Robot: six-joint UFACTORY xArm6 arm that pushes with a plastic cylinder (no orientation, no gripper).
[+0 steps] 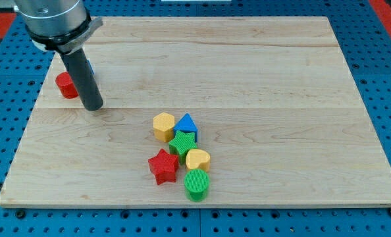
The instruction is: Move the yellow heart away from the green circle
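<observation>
The yellow heart [197, 159] lies in a cluster at the lower middle of the wooden board [281, 99]. The green circle [197, 185] sits just below it, touching it. My tip [92, 106] rests on the board at the upper left, far from the cluster, up and to the left of the yellow heart.
A red star [163, 166] lies left of the heart, a green star [182, 143] above it, a yellow hexagon [163, 126] and a blue triangle block [186, 123] higher up. A red cylinder [66, 85] sits left of my tip; a blue block [89, 66] is mostly hidden behind the rod.
</observation>
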